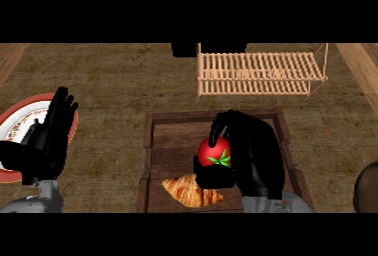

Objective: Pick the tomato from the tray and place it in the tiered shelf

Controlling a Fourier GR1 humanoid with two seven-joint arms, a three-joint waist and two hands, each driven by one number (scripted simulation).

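A red tomato (212, 151) with a green stem star sits over the dark wooden tray (171, 131), and my right hand (251, 150) is curled round it, thumb below and fingers over its top. The wooden tiered shelf (255, 74) stands beyond the tray at the back right, apart from the hand. At the left, my left hand (50, 134) rests open with fingers pointing up, over a plate.
A croissant (192, 191) lies in the tray's near part, just under the right hand. A red-rimmed white plate (22, 116) lies at the left edge beneath the left hand. A dark brown object (367, 190) shows at the right edge.
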